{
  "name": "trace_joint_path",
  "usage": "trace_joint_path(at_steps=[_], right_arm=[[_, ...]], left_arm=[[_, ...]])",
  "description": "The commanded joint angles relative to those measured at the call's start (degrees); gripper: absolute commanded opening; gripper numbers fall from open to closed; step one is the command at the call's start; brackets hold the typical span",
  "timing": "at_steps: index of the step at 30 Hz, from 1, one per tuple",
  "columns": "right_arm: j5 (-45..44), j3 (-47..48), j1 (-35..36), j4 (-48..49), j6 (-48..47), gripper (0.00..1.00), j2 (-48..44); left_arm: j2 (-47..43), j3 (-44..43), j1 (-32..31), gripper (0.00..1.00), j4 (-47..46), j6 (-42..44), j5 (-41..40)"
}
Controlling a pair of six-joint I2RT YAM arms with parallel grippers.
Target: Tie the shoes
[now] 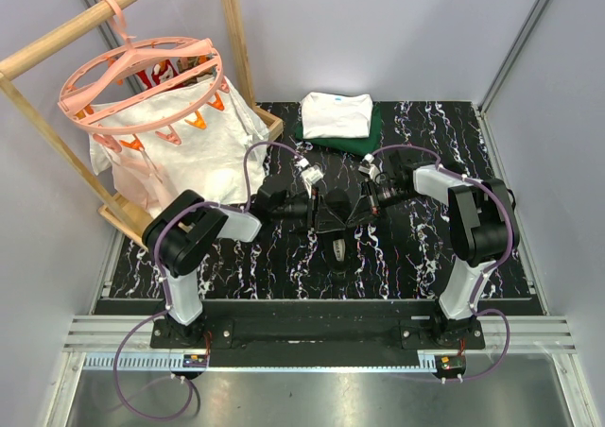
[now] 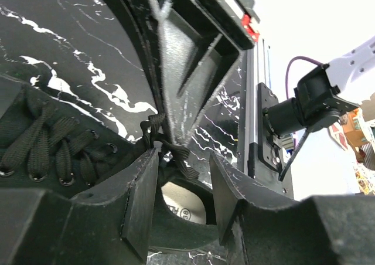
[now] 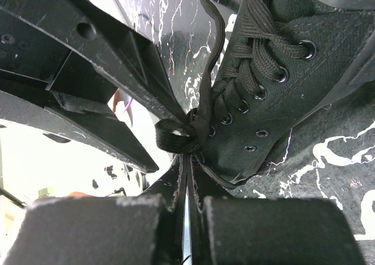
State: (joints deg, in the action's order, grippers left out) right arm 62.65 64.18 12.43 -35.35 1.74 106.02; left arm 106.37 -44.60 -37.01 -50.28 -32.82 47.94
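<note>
Small black sneaker (image 1: 333, 212) at the middle of the desk (image 1: 406, 257). My left tool (image 2: 181, 162) is spread around its laces (image 3: 176, 137); my right tool (image 3: 187, 159) pinches them. They look thin, limp and slippery, so I should grip close to the sneaker.

Two jointed robot arms in white and black, the left arm (image 1: 194, 243) and the right arm (image 1: 473, 229), rise from black base plates (image 1: 189, 333) at the near table edge. Bulky black cylindrical joint housings alternate with smooth white shells. A thin purple cable (image 1: 246, 172) loops along each arm, and more trails below the bases. The left gripper (image 2: 183, 156) and right gripper (image 3: 187, 165) carry matte black wedge-shaped fingers (image 2: 140, 200), scuffed pale along the edges. A small red tab (image 2: 249, 28) marks the right gripper's body.
</note>
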Motion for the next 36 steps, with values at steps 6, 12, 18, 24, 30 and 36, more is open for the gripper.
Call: trace_joint_path(at_steps=[6,12,18,24,30,36], right_arm=[[0.89,2.17,1.37,0.11,-1.03,0.00,-2.48],[0.72,2.61,1.72,0.37,-0.77,0.00,-2.39],[0.28,2.35,1.55,0.11,-0.68,0.00,-3.01],[0.10,1.82,0.58,-0.15,-0.95,0.00,-3.45],[-0.51,1.91,0.06,-0.16,-1.03,0.00,-3.80],[-1.13,1.91,-0.47,-1.03,-1.47,0.00,-4.15]], left_arm=[[1.12,-3.21,-1.13,0.44,0.80,1.97,-2.06],[1.39,-3.92,-1.31,0.25,1.94,2.50,-2.24],[0.42,-1.73,0.27,0.00,2.38,2.85,-2.24],[-0.37,-1.19,1.59,0.00,3.88,4.25,-1.54],[-0.02,-0.84,1.60,0.00,2.20,3.46,-1.01],[-0.63,-0.31,1.86,0.00,3.26,4.52,-1.10]])
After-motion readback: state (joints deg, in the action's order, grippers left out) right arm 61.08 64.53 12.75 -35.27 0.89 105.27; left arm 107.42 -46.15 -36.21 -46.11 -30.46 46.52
